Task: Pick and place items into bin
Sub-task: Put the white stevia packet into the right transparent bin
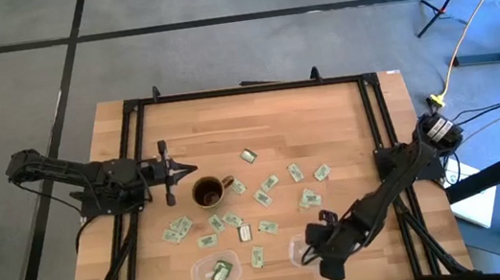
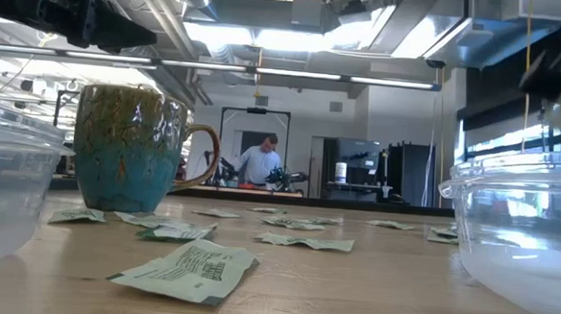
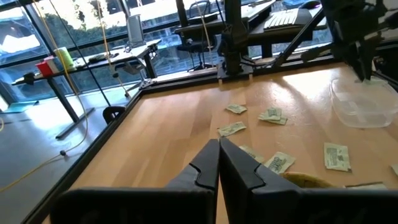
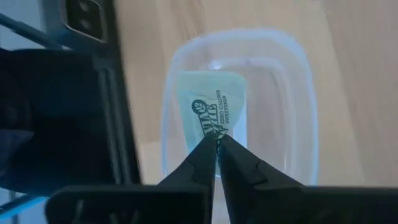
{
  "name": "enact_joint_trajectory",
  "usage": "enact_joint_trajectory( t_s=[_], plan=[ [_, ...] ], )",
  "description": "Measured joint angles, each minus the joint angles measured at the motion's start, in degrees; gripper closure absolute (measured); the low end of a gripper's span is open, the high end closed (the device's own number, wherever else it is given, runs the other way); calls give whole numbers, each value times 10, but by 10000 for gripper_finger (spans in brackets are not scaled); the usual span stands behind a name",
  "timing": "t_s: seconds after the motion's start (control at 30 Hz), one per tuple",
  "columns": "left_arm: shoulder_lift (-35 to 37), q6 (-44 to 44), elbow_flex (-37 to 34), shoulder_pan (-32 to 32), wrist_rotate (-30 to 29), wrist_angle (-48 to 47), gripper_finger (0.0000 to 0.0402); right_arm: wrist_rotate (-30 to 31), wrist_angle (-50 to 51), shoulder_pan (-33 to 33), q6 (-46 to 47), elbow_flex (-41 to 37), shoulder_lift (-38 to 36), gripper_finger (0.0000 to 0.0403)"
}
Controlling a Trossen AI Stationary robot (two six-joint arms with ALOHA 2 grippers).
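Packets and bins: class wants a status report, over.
Right gripper shut on a packet over the right bin. Left gripper shut, empty, beside the mug. Many packets loose on the table. Nothing blocking.

Two dark jointed arms, each with a black tapered two-finger tool (image 3: 219, 163), cables trailing behind.

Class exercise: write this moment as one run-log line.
right end effector: shut on packet, over clear bin | left end effector: shut, empty, beside mug
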State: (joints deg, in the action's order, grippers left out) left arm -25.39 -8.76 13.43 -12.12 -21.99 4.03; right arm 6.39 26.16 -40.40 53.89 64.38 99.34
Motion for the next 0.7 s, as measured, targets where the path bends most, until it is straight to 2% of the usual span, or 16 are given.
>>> enact_joint_trajectory(
  t_s=[0.43,0.7],
  plan=[
    [-3,0,0,0,-1,1,394,-7,2,0,14,0,42,375],
    [-3,0,0,0,-1,1,396,-29,4,5,16,0,41,312]
  ],
)
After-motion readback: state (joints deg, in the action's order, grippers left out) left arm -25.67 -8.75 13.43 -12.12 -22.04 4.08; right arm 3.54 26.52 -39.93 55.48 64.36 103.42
